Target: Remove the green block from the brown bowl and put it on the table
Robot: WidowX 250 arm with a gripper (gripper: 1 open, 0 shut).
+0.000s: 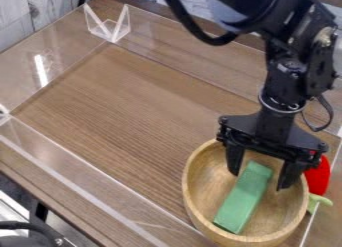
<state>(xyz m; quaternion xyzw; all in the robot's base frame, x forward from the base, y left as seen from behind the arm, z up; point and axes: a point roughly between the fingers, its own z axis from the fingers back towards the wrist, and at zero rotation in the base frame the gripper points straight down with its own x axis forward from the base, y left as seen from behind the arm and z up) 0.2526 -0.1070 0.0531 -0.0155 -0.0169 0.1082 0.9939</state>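
Observation:
The green block point(243, 198) lies flat inside the brown bowl point(205, 189), slanting from the bowl's lower middle up toward its far right. My gripper point(261, 173) hangs open just over the block's upper end, one finger on each side of it, nothing clamped. The dark fingers point(233, 161) reach down past the bowl's rim. The bowl sits at the table's point(134, 101) near right corner.
A small red rounded object point(319, 176) with a green stem point(318, 202) sits beside the bowl's right edge. Low clear acrylic walls point(54, 161) border the wooden top, with a clear bracket point(107, 23) at the far left. The black arm point(287, 61) rises above the bowl.

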